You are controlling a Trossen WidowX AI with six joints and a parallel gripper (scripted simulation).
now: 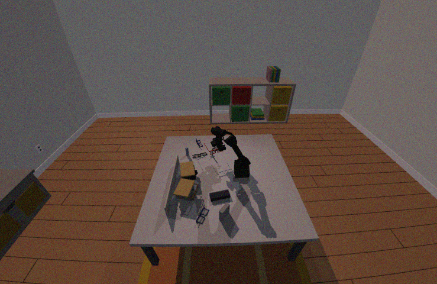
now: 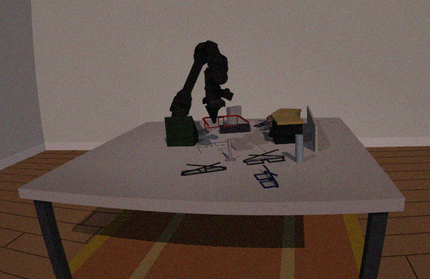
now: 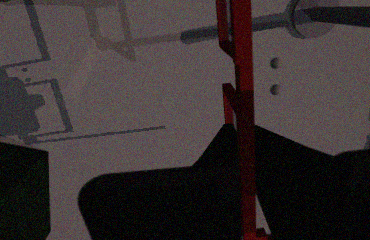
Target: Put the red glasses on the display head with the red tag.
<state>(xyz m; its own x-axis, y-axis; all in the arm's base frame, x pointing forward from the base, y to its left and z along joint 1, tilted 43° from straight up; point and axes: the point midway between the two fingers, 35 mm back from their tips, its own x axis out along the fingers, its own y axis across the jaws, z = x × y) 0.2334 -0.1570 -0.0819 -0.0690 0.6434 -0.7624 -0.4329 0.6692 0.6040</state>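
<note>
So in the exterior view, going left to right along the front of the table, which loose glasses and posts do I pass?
Black glasses → thin post → second black glasses → blue glasses → pale cylinder.
</note>
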